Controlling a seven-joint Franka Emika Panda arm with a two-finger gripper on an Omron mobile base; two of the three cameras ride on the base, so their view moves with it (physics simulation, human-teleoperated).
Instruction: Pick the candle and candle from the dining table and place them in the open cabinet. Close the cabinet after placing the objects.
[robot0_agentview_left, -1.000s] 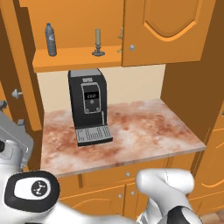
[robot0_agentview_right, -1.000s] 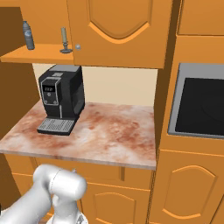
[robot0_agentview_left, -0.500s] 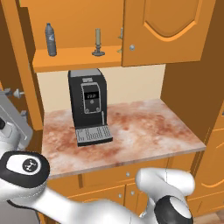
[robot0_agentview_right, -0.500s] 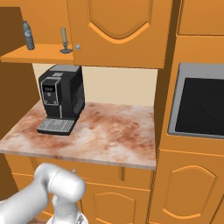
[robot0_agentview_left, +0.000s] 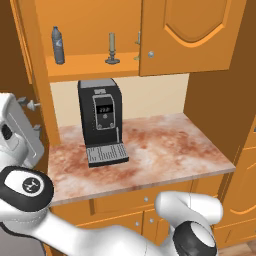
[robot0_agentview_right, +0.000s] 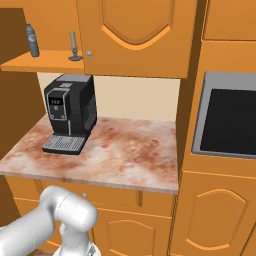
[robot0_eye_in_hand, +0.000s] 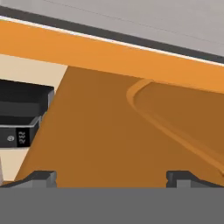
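Note:
An olive candle (robot0_agentview_left: 112, 50) on a dark round base stands on the shelf of the open cabinet (robot0_agentview_left: 90, 67); it also shows in the right base view (robot0_agentview_right: 74, 46). A second candle (robot0_agentview_left: 137, 46) peeks out as a brass sliver beside the shut right door (robot0_agentview_left: 190, 35). The dining table is out of view. My gripper (robot0_eye_in_hand: 113, 178) is open with nothing between its fingertips (robot0_eye_in_hand: 43, 177). It faces an orange door panel (robot0_eye_in_hand: 131, 131) with a raised arch, close up. The arm's white hand (robot0_agentview_left: 15, 131) sits at the left edge of the left base view.
A grey-blue bottle (robot0_agentview_left: 58, 45) stands left of the olive candle on the shelf. A black coffee machine (robot0_agentview_left: 102, 120) sits on the marbled counter (robot0_agentview_left: 160, 150) under the cabinet. A dark oven front (robot0_agentview_right: 230, 120) is set in the tall unit at the right.
The arm's elbow and hand have shifted up in the left base view. The candles, bottle and right door have not moved, but the left door has swung toward shut.

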